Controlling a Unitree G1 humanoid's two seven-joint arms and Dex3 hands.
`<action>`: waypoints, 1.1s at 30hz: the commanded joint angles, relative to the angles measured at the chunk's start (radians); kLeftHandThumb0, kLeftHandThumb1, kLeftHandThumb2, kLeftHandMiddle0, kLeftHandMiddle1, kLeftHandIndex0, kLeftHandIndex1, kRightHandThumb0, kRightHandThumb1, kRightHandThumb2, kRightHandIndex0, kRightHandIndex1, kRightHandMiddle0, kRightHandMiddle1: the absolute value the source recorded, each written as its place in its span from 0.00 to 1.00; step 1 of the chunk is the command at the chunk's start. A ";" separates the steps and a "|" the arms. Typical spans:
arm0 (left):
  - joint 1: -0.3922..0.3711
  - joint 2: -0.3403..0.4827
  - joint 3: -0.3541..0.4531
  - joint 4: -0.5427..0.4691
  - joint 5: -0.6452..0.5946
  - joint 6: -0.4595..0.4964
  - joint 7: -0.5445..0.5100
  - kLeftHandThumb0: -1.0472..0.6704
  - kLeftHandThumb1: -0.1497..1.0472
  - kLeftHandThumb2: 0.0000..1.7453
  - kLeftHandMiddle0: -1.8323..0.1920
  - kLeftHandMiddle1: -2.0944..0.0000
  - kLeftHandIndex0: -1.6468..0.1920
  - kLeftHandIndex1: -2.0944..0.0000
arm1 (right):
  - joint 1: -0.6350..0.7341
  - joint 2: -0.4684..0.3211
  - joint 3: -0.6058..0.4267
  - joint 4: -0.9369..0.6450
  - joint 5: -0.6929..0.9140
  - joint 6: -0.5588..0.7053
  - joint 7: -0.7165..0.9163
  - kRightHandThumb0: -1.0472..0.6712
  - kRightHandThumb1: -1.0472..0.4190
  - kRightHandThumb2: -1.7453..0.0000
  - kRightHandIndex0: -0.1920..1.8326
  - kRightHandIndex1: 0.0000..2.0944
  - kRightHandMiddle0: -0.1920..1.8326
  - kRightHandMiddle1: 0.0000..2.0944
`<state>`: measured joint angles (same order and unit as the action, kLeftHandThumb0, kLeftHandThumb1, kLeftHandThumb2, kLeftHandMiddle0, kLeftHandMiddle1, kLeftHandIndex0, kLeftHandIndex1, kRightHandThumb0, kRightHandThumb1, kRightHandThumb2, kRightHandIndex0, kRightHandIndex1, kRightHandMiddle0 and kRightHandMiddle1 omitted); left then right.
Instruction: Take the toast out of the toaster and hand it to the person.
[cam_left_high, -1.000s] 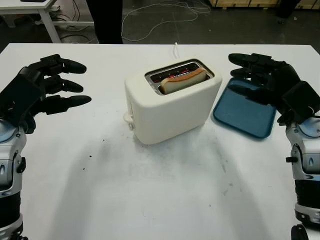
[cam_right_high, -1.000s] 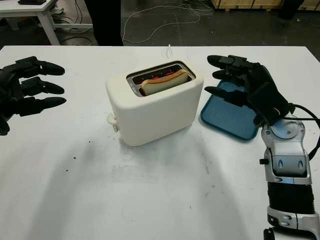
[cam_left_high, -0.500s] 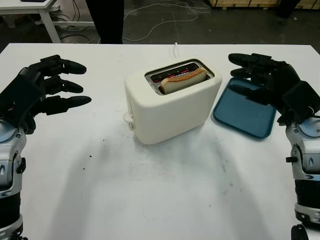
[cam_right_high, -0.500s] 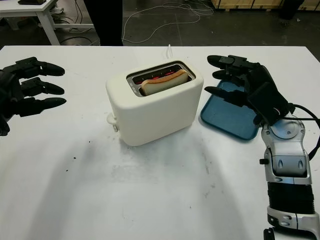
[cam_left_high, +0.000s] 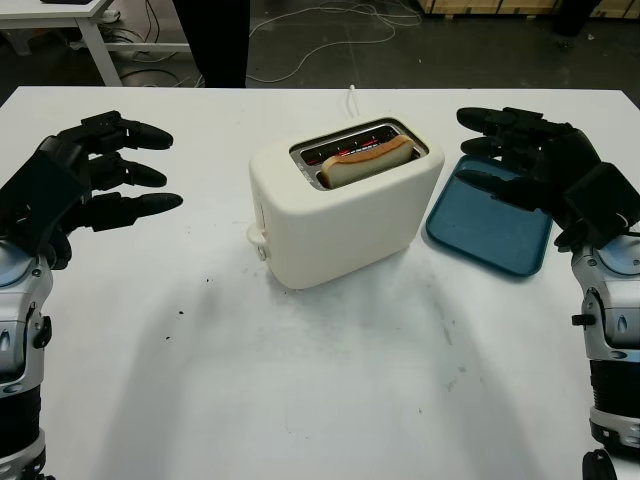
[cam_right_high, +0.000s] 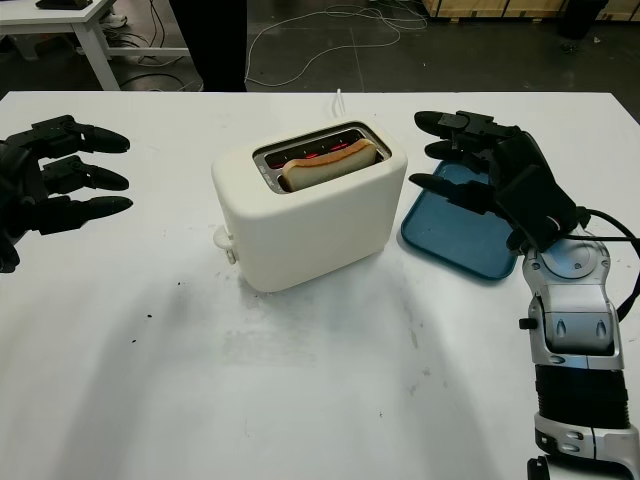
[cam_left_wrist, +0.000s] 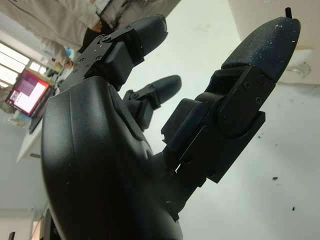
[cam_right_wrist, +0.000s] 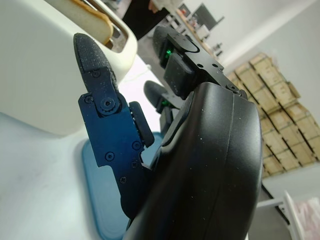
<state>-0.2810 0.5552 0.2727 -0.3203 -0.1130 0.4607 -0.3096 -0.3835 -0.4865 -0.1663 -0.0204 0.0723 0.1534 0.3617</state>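
A cream toaster (cam_left_high: 340, 215) stands in the middle of the white table (cam_left_high: 320, 380). A slice of toast (cam_left_high: 366, 160) sticks up from its front slot, and the slot behind glows red. My left hand (cam_left_high: 90, 180) hovers open to the left of the toaster, well apart from it. My right hand (cam_left_high: 520, 155) hovers open to the right, above the far end of a blue tray (cam_left_high: 490, 225), fingers pointing toward the toaster. In the right wrist view the toast (cam_right_wrist: 92, 12) shows past my fingers (cam_right_wrist: 100, 80). A person's dark legs (cam_left_high: 215, 40) stand beyond the table's far edge.
The blue tray lies flat right of the toaster. The toaster's lever (cam_left_high: 258, 240) juts out on its left end, and a white cord (cam_left_high: 352, 98) runs off the back. Cables lie on the dark floor (cam_left_high: 400, 40) behind, with another table (cam_left_high: 70, 20) at far left.
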 joint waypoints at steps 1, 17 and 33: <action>0.010 0.006 0.005 -0.005 0.001 -0.009 -0.001 0.04 0.64 0.00 0.65 0.53 0.63 0.60 | 0.006 0.009 -0.002 -0.012 0.018 0.009 0.002 0.31 0.20 1.00 0.22 0.40 0.42 0.00; 0.011 0.005 0.005 -0.011 -0.002 -0.003 0.000 0.05 0.63 0.00 0.66 0.53 0.63 0.61 | 0.007 0.007 -0.001 -0.018 0.015 0.015 0.003 0.30 0.19 1.00 0.21 0.41 0.42 0.00; 0.002 0.005 -0.001 0.005 0.004 -0.016 -0.001 0.04 0.64 0.00 0.66 0.53 0.63 0.61 | -0.002 0.010 0.001 -0.012 0.010 0.017 -0.004 0.31 0.20 1.00 0.22 0.40 0.42 0.00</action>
<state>-0.2808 0.5551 0.2731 -0.3218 -0.1132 0.4604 -0.3097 -0.3835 -0.4799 -0.1659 -0.0221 0.0769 0.1573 0.3631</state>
